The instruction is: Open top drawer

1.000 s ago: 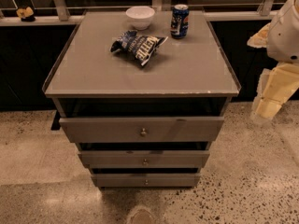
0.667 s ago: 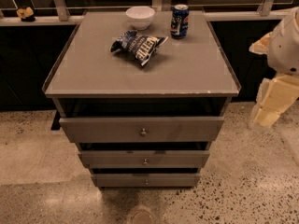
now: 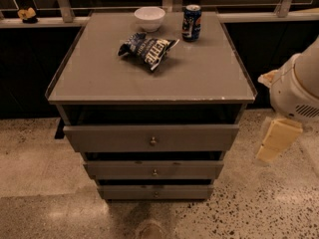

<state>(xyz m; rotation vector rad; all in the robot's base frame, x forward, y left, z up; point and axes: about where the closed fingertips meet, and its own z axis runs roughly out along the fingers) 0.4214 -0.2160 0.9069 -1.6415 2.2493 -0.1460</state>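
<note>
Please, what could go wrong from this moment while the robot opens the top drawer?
1. The tool hangs right of the cabinet, apart from the top drawer; swinging in, it might strike the tabletop's right corner.
2. The knob is small and round, so a grip may slip.
3. Like knobs sit just below on the two lower drawers, so the tool could catch the wrong one.

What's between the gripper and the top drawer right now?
Nothing but speckled floor: in the camera view, the gripper hangs right of the top drawer, level with its front, apart from it.
</note>
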